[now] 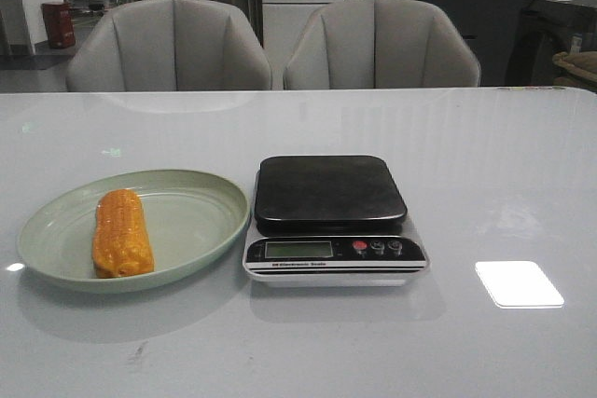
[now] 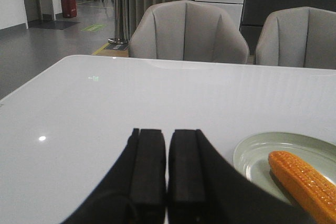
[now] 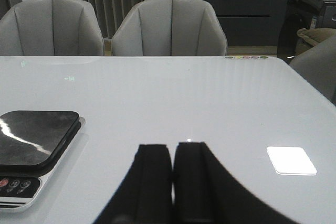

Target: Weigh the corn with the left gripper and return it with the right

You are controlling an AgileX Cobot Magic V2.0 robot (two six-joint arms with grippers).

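**Corn waits on the plate, scale bare**

Hovering low over the near edge of the surface (image 1: 485, 184), the left gripper (image 2: 167, 171) and right gripper (image 3: 172, 182) both have their fingers slightly apart, holding nothing. Just beyond, the corn (image 1: 121, 232) lies lengthwise on the pale green plate (image 1: 201, 230), within the left arm's reach, which suits a left-hand pickup. Right beside the plate stands the scale (image 1: 331, 216), its black platform unloaded. Two grey chairs (image 1: 381, 44) stand behind.
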